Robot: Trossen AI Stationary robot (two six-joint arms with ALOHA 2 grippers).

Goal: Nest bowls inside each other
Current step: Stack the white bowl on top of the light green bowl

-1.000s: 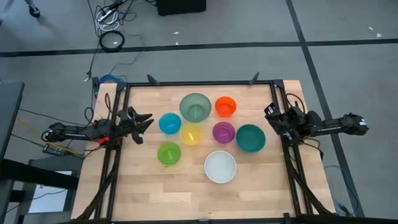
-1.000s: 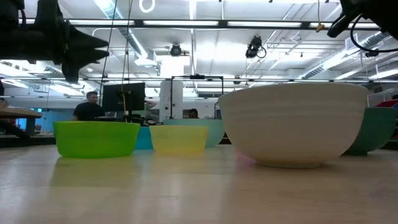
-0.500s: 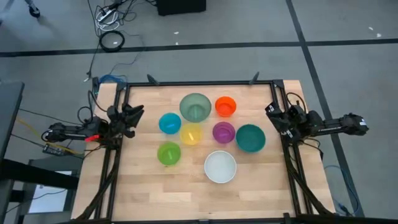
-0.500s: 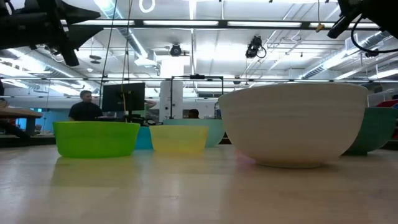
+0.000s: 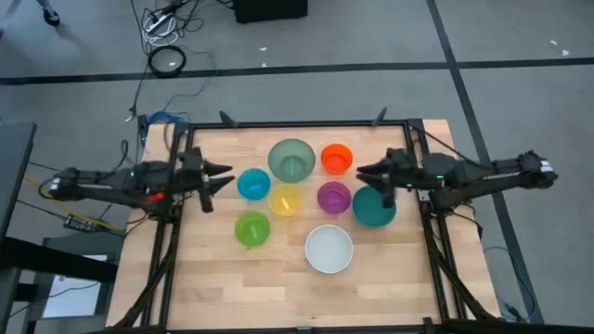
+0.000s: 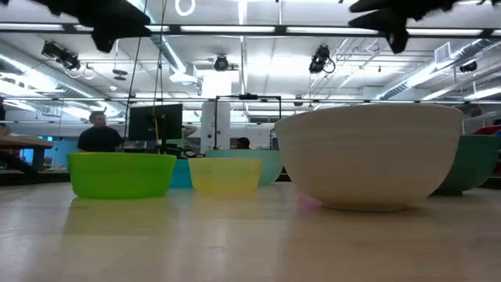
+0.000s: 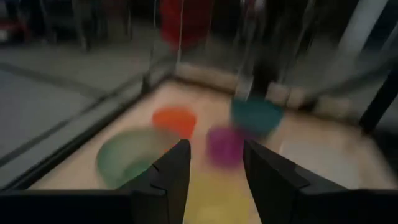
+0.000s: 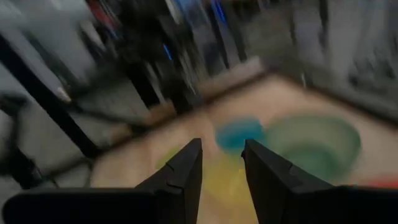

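Eight bowls stand apart on their bases on the wooden table: sage-green [image 5: 291, 159], orange [image 5: 336, 159], blue [image 5: 252, 184], yellow [image 5: 285, 199], purple [image 5: 333, 197], teal [image 5: 374, 206], lime-green [image 5: 251, 228] and white [image 5: 329, 248]. My left gripper [image 5: 225, 176] hangs open, high above the table, just left of the blue bowl. My right gripper [image 5: 362, 174] hangs open, high over the far rim of the teal bowl. Both point almost level toward the table's middle. Nothing is between either gripper's fingers [image 7: 177, 168] [image 8: 186, 168].
A dark frame [image 5: 297, 123] runs along the table's far and side edges. Bare wood [image 5: 278, 292] lies between the bowls and the near edge. In the low view the white bowl [image 6: 368, 157] stands nearest and hides most of those behind it; a person sits in the room beyond.
My left gripper has risen a little, my right gripper has sunk a little, and both have turned. My right gripper has reached toward the table's left, over the teal bowl's far rim. My left gripper drew back toward the left edge, then reached out again. The bowls have kept still.
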